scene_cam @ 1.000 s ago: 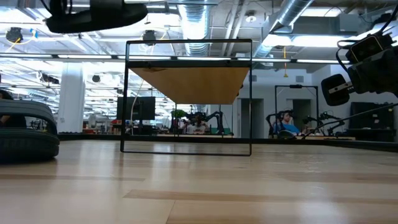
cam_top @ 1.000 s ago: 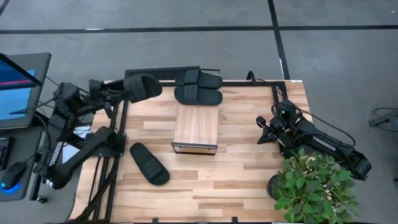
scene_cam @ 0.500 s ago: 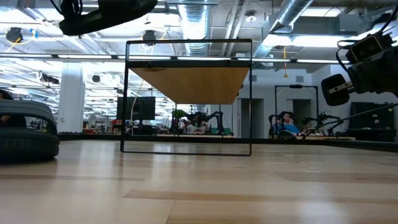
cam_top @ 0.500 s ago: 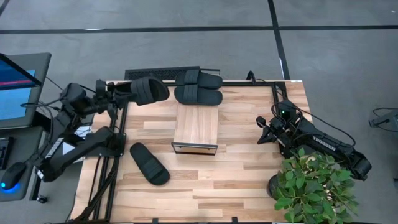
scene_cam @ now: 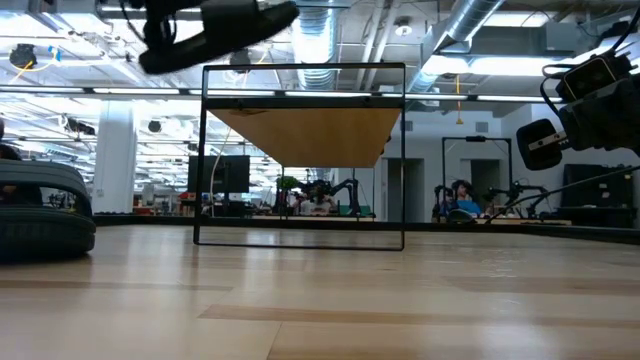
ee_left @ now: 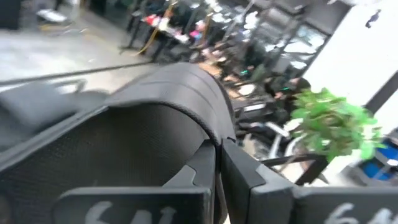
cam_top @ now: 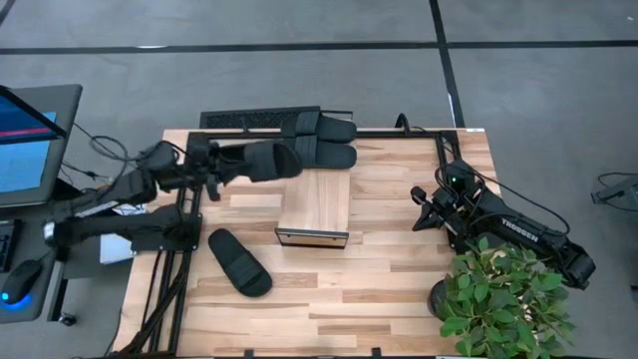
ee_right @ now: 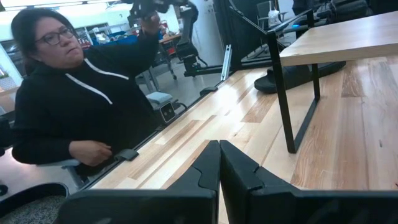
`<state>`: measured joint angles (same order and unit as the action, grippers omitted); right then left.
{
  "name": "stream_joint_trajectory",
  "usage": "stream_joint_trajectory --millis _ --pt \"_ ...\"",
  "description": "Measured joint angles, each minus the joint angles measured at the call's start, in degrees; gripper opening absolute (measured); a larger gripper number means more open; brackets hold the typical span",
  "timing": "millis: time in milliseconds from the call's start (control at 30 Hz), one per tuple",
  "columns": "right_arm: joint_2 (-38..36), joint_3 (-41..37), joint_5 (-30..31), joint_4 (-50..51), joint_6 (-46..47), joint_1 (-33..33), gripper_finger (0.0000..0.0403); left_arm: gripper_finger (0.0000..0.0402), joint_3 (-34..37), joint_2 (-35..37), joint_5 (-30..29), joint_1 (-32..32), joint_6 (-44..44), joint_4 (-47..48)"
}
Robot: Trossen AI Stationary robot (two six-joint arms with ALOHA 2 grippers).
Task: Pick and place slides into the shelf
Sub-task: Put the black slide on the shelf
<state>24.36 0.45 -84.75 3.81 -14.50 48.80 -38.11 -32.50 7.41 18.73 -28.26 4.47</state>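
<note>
My left gripper [cam_top: 216, 165] is shut on one black slide [cam_top: 267, 160] and carries it in the air just left of the shelf's far end. The low view shows this slide [scene_cam: 220, 28] high above the shelf's top. The light-wood shelf [cam_top: 315, 204] stands mid-table on a dark frame [scene_cam: 203, 150]. Two more slides [cam_top: 321, 128] [cam_top: 329, 156] lie side by side on top of it at its far end. Another slide [cam_top: 239, 262] lies sole-down near the shelf's left front. My right gripper [cam_top: 427, 207] waits shut, low at the table's right. My left gripper [ee_left: 219, 163] has the slide pinched between its two fingers at the side edge beside the ribbed strap [ee_left: 198, 118]. It comes level from the table's left, fingers along the slide's length. The slide is lifted clear, its far end tilted slightly upward [scene_cam: 270, 14].
A potted plant [cam_top: 503, 299] stands at the near right corner beside the right arm. A keyboard [cam_top: 249, 119] lies along the far edge. A person [ee_right: 68, 93] sits off the table's near edge. Bare wood lies between the shelf and the near edge.
My left gripper has swung toward the table's right and a little toward the near edge, carrying the slide from the far-left corner to beside the shelf's far end. The slide has stayed in the hold and tipped with its leading end up.
</note>
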Motion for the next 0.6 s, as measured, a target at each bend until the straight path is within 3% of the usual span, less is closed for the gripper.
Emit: stream_joint_trajectory --millis 300,400,600 --pt "0.0 0.0 0.0 0.0 0.0 0.0 0.0 0.0 -0.1 -12.4 -15.9 -17.6 2.2 -9.8" --pt "0.0 0.0 0.0 0.0 0.0 0.0 0.0 0.0 -0.7 -16.6 -16.9 -19.9 1.8 -14.7" --pt "0.0 0.0 0.0 0.0 0.0 0.0 0.0 0.0 -5.7 -24.3 -19.2 -20.2 0.4 -14.4"
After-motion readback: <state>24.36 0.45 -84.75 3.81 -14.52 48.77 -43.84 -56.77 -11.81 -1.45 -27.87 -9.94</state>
